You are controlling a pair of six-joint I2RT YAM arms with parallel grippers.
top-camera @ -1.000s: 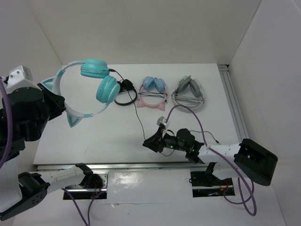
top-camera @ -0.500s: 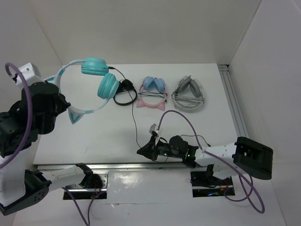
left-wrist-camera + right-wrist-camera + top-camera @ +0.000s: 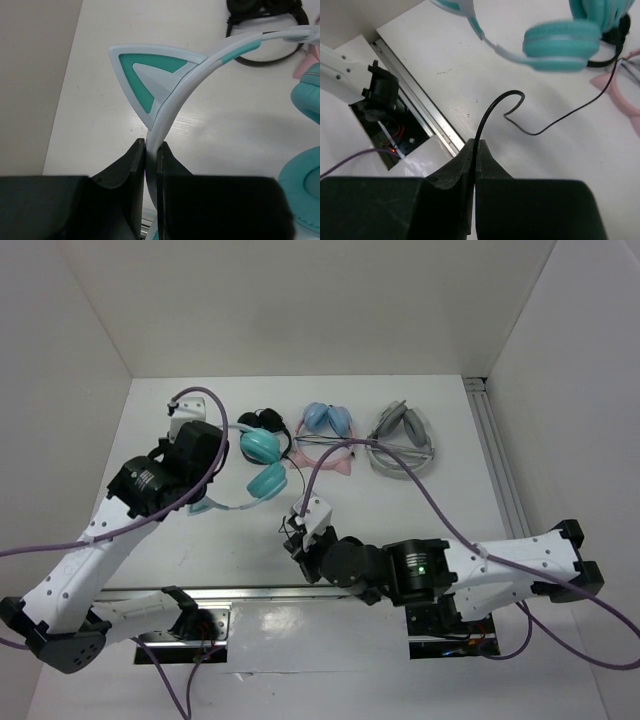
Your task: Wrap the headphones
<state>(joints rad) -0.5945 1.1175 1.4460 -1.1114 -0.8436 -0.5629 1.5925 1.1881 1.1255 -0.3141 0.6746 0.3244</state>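
1. The white surface is carrying three pairs of headphones, all of them sitting toward its far edge.
2. The right arm is stretching leftward along the near edge, and its wrist is ending near the middle of that edge.
3. The left arm is reaching up from the near-left corner toward the far-left part of the surface.
4. The teal headphones are held in the air left of centre, just in front of the black pair. One cup is behind the other, and the pale headband is curving off to the left.
5. The grey pair is lying folded at the far right of the row.
6. The pink pair with blue cups is lying between the grey pair and the black pair.
7. The black pair is lying just behind the teal cups.
8. The left claw is pinching the pale headband just below a teal-lined cat ear, with its fingers pressing on both faces of the band.
9. The right claw is pinching together on the thin black cable.
10. That cable is rising out of the right claw, bending into a small loop, dipping to the surface and running off toward the teal cups.
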